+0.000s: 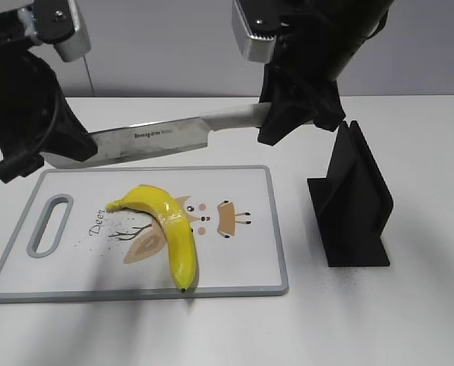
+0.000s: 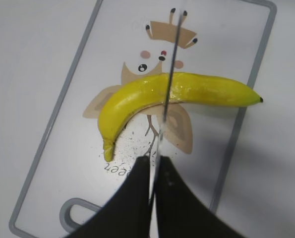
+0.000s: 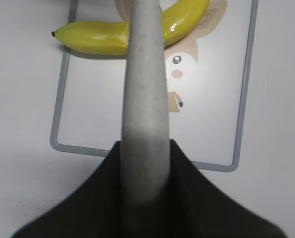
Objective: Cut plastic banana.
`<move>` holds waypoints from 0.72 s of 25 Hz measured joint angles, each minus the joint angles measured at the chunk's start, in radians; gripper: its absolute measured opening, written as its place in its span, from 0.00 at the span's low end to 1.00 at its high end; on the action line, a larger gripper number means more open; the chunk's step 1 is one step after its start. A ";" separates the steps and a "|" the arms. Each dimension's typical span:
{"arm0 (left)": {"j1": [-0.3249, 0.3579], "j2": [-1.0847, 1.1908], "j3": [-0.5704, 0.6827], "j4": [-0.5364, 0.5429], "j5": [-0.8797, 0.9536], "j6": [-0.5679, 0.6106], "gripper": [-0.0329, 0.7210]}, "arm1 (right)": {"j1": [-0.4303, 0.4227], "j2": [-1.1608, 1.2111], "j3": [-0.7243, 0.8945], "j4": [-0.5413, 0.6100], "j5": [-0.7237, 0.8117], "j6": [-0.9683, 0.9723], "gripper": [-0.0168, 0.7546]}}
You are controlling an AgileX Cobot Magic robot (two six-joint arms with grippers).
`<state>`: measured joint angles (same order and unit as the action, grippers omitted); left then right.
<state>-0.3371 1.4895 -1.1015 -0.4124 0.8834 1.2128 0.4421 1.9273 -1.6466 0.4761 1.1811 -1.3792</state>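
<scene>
The plastic banana lies whole on the white cutting board, stem toward the left. A kitchen knife hangs level above the board's far edge. My right gripper is shut on its grey handle. My left gripper is shut on the blade near its tip. In the left wrist view the blade shows edge-on across the banana, with the jaws pinching it. In the right wrist view the handle, held in the jaws, hides the middle of the banana.
A black knife stand stands on the white table right of the board. The board has a grey rim, a handle slot at its left end and a printed cartoon deer under the banana.
</scene>
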 joint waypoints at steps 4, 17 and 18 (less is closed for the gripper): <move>0.000 0.068 -0.001 0.010 -0.019 0.003 0.05 | 0.001 0.073 -0.001 -0.018 -0.011 0.032 0.27; 0.004 0.416 -0.029 -0.040 -0.103 0.030 0.05 | -0.001 0.342 -0.022 -0.083 -0.049 0.087 0.27; 0.004 0.417 -0.030 -0.040 -0.102 0.031 0.05 | -0.001 0.342 -0.022 -0.084 -0.048 0.092 0.27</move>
<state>-0.3326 1.9068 -1.1316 -0.4523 0.7811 1.2439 0.4407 2.2690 -1.6688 0.3920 1.1329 -1.2872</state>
